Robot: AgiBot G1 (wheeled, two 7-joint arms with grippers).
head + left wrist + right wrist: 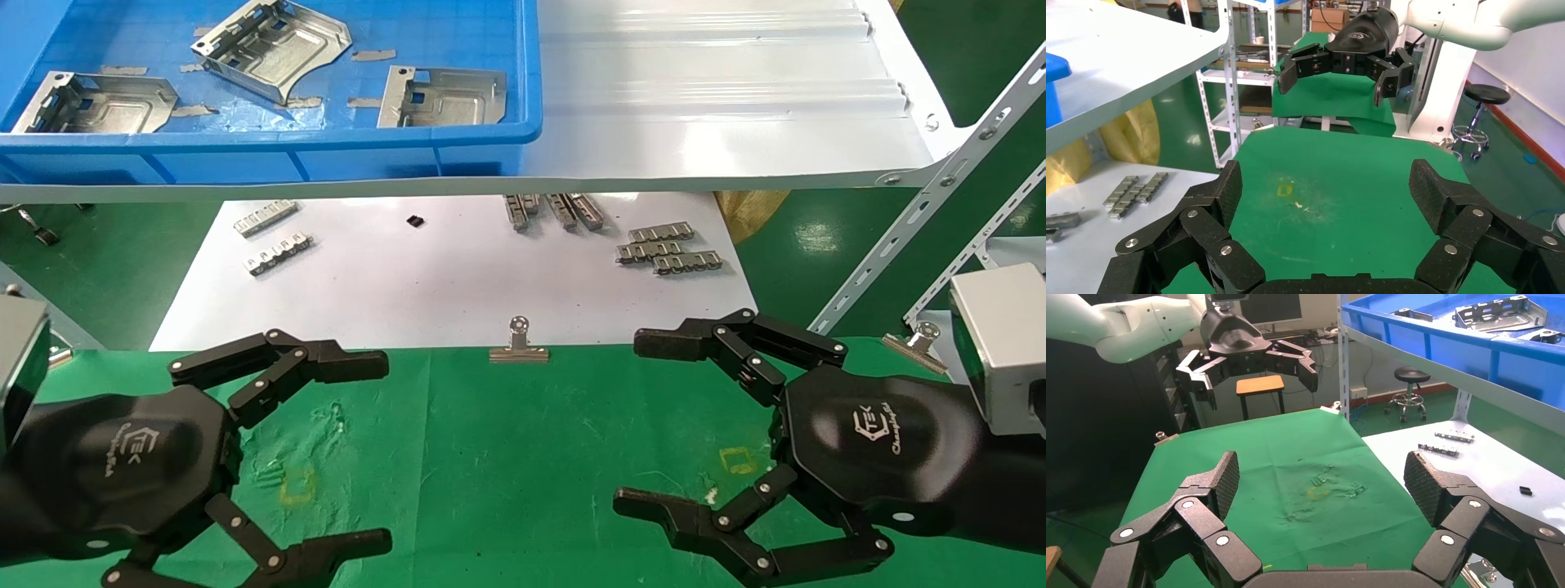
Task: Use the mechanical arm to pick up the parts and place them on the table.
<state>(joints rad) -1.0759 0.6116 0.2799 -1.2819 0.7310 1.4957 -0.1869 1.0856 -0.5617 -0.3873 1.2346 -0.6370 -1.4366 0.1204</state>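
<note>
Parts (274,49) are lying in the blue bin (327,139) at upper left of the head view, well above both jaws: left gripper (384,449) and right gripper (629,420) are hovering released over the green desk (507,457). Left wrist view: jaws spread, nothing between. Right wrist view: likewise spread, parts (1502,311) sitting upper right.

1. Three silvery parts (276,47) lie in a blue bin (343,139) on the white shelf (719,106).
2. The left gripper (384,449) hovers over the green bench (523,457), fingers (343,363) spread apart and holding nothing.
3. The right gripper (633,420) mirrors it, also spread.
4. A binder clip (519,343) grips the cloth's far edge; toothed strips (666,249) lie on the white sheet (425,286).
</note>
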